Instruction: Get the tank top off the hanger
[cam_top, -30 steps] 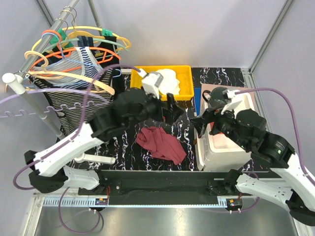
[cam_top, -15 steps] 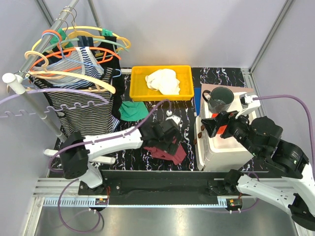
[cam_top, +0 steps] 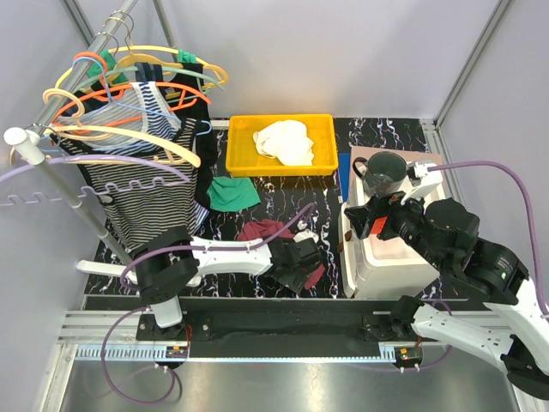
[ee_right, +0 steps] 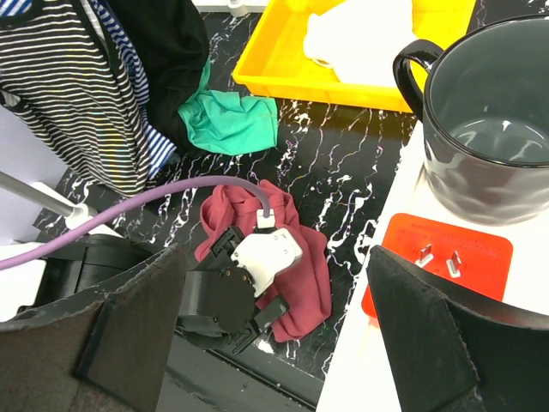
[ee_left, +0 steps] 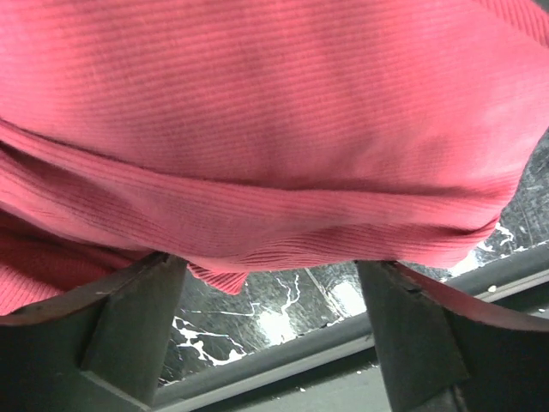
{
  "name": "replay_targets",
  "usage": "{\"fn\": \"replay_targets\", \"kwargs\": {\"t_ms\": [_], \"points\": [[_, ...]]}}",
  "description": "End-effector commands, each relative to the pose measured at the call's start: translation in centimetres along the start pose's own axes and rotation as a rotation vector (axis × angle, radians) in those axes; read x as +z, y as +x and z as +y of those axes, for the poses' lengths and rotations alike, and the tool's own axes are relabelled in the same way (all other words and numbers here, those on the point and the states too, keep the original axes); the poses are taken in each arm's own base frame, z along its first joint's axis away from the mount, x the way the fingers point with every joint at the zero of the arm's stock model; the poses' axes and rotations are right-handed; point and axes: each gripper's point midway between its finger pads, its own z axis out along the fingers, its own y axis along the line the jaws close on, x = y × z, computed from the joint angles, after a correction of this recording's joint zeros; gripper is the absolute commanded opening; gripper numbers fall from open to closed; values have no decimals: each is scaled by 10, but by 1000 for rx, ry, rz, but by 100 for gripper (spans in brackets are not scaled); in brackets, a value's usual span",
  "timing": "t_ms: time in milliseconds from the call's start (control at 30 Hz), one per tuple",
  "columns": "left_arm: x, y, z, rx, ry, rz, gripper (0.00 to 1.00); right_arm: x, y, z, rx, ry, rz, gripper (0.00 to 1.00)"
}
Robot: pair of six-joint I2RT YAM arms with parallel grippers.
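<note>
Black marbled surface fills the middle of my top view, with the clothes rail standing off at 10 o'clock. The red garment lies in a crumpled heap near the front edge, at about 6 o'clock, off every hanger. I take it for the tank top, though bunched like this I cannot make out straps.

Its long axis runs roughly from 10 o'clock to 4 o'clock, and the left fingers sit low on its 4 o'clock end. On the left wrist camera the ribbed red cloth lies right across both fingers. They stand wide apart, with fabric against the tips and nothing pinched that I can see.

The right fingers hover over the white box at 3 o'clock, spread just as wide and empty (the grey mug sits just behind them). They are well apart from the cloth, so the left arm is plainly the nearer one.

Striped tops hang on hangers at 10 o'clock; if one of those is the piece meant, it lies close beside the left arm and well away from the right one.
</note>
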Motion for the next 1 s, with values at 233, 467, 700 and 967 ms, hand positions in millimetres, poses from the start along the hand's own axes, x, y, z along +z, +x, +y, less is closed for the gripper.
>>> {"fn": "replay_targets", "kwargs": {"t_ms": [233, 467, 700, 967], "points": [[-65, -34, 0, -31, 90, -134, 99, -8, -14, -4, 28, 9, -67, 94], [-62, -67, 3, -78, 206, -55, 99, -3, -12, 1, 27, -1, -51, 94], [-11, -67, 21, -45, 73, 8, 98, -11, -17, 1, 40, -18, -73, 94], [15, -44, 21, -59, 84, 53, 44, -8, -12, 0, 40, -11, -62, 93]]}}
